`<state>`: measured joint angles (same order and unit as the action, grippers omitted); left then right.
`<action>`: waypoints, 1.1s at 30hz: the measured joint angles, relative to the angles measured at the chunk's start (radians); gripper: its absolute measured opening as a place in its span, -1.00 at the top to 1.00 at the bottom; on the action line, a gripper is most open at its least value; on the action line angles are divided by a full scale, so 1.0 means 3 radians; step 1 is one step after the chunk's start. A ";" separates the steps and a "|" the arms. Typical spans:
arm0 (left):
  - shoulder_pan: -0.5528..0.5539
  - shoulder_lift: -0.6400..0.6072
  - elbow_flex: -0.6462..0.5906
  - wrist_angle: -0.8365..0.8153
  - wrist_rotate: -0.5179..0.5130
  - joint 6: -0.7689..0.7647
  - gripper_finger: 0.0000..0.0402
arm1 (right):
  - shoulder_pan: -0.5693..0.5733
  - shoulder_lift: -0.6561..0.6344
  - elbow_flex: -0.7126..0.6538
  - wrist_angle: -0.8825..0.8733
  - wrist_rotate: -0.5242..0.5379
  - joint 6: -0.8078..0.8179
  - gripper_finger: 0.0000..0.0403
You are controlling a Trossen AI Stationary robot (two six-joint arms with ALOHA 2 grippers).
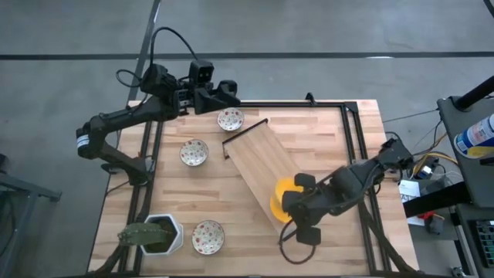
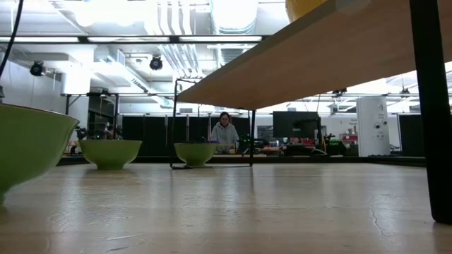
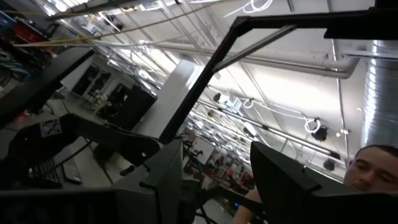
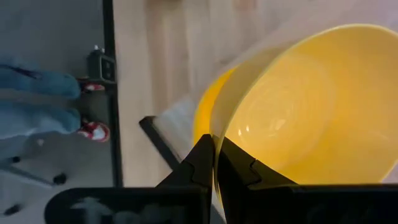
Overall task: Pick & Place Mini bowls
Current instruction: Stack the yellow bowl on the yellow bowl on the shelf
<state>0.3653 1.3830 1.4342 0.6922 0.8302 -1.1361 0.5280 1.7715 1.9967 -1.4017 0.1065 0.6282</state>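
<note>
A yellow mini bowl (image 1: 282, 198) sits at the near end of a raised wooden shelf (image 1: 255, 158), with my right gripper (image 1: 289, 205) shut on it. In the right wrist view this bowl (image 4: 311, 106) lies over a second yellow bowl (image 4: 205, 109). Three white patterned mini bowls stand on their bases on the table: one by the far edge (image 1: 230, 120), one left of the shelf (image 1: 194, 152), one near the front edge (image 1: 208, 236). My left gripper (image 1: 222, 94) hangs open over the far edge, beside the far patterned bowl, touching nothing; its fingers (image 3: 168, 180) point up at the ceiling. My right gripper (image 4: 216, 152) pinches the upper yellow bowl's rim (image 4: 217, 134), one finger inside the bowl and one outside. The fingers come from the table's right and slightly from the far side. The bowl sits over the second yellow bowl; whether it rests on it or is lifted clear, I cannot tell.
A white hexagonal pot with a green plant (image 1: 158, 235) stands at the near left corner. The shelf rests on black legs (image 2: 431, 106) and slants across the table's middle. A black frame (image 1: 351, 116) runs along the table's edges. A person (image 2: 224, 132) sits far behind the table.
</note>
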 joint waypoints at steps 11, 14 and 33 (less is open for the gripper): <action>0.0000 0.0000 -0.0002 -0.0041 0.0093 -0.0008 0.10 | -0.0002 0.0452 0.0035 -0.0295 -0.0153 0.0168 0.96; 0.0000 0.0000 -0.0001 -0.0042 0.0115 -0.0008 0.10 | -0.0030 0.0516 0.0075 -0.0456 -0.0204 0.0253 0.96; 0.0000 0.0000 -0.0059 -0.0049 0.0144 -0.0058 0.10 | -0.0150 0.0580 0.0235 -0.0569 -0.0359 0.0353 0.35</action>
<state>0.3653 1.3830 1.4166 0.6776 0.8734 -1.1535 0.4831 1.9454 2.0672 -1.5723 -0.0013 0.7341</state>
